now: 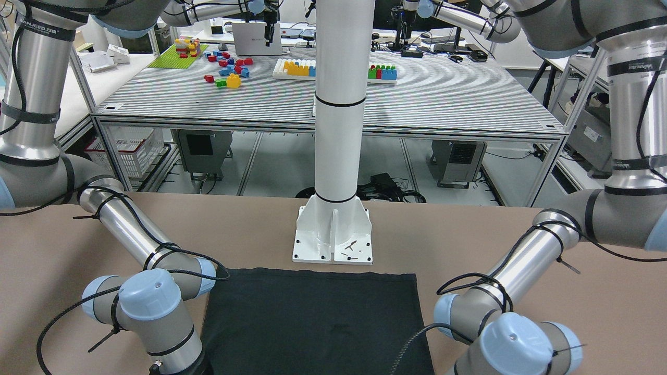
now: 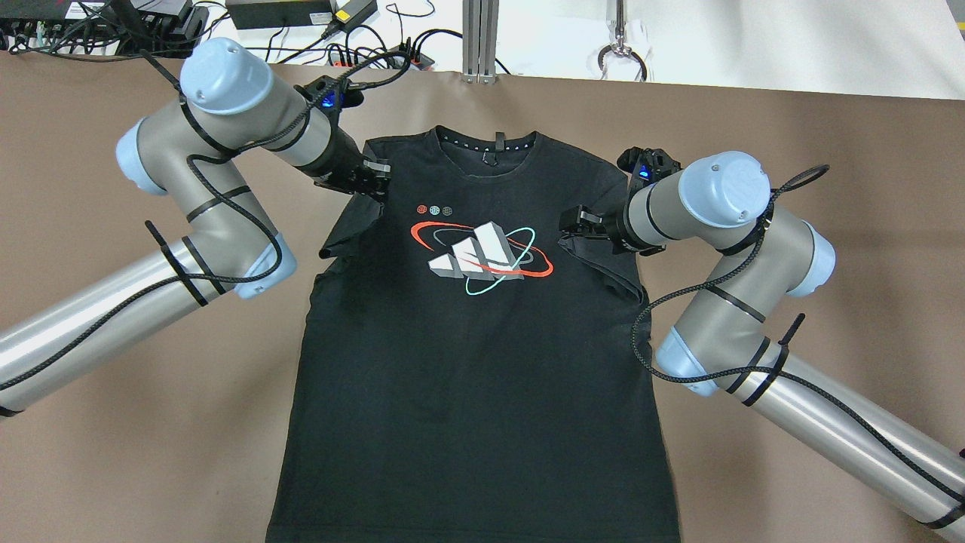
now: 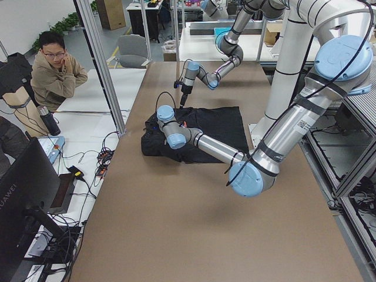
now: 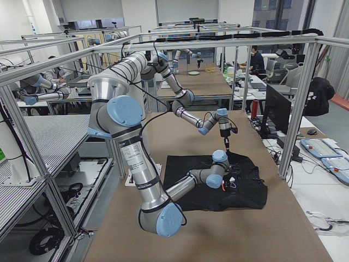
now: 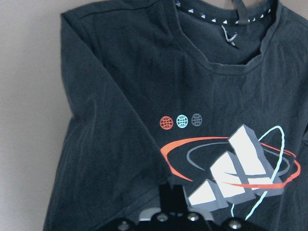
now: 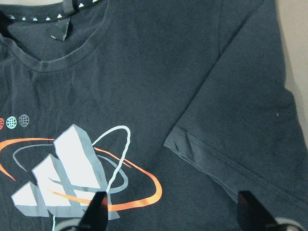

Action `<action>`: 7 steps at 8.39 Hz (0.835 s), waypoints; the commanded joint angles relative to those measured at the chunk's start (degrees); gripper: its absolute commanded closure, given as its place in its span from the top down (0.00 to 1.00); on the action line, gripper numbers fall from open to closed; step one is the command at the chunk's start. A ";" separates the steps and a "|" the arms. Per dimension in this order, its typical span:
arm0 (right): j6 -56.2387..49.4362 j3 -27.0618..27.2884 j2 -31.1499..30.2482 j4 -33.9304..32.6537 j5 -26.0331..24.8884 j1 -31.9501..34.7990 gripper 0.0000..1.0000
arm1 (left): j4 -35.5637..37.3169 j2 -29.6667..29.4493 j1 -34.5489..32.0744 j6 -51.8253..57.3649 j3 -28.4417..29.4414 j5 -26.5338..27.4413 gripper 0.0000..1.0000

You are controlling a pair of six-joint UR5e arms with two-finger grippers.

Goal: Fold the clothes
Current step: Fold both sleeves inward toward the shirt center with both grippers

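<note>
The clothes are one black T-shirt (image 2: 467,362) with a red, white and teal print. It lies face up on the brown table, collar away from me; only its plain hem end shows in the front view (image 1: 312,323). My left gripper (image 2: 375,181) is over the shirt's left shoulder. In the left wrist view (image 5: 171,197) its fingers are together, shut on the left sleeve (image 2: 343,234), which is drawn inward. My right gripper (image 2: 571,226) is open over the right chest. In the right wrist view its fingers (image 6: 98,209) stand wide apart above the right sleeve (image 6: 226,144), which lies folded inward.
The white pole's base plate (image 1: 333,237) stands on the table just beyond the shirt's hem. Brown table (image 2: 791,188) lies bare on both sides of the shirt. Cables and power bricks (image 2: 279,11) lie past the far edge. A seated person (image 3: 56,70) watches from beside the table.
</note>
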 commanded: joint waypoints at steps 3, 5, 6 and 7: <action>-0.03 -0.23 -0.71 0.01 -0.05 -0.03 0.95 | -1.30 -2.62 4.62 -1.48 4.68 8.43 0.00; 0.06 -0.15 -0.71 0.01 -0.05 -0.03 0.95 | -2.36 -2.80 4.62 -1.48 5.66 9.57 0.09; 0.15 -0.15 -0.71 -0.08 -0.05 -0.03 0.95 | -2.44 -2.71 4.44 -2.78 5.22 9.66 0.99; 1.10 0.11 -0.19 -0.77 -0.05 -0.03 0.95 | -2.27 -2.10 4.18 -4.01 3.48 9.75 1.00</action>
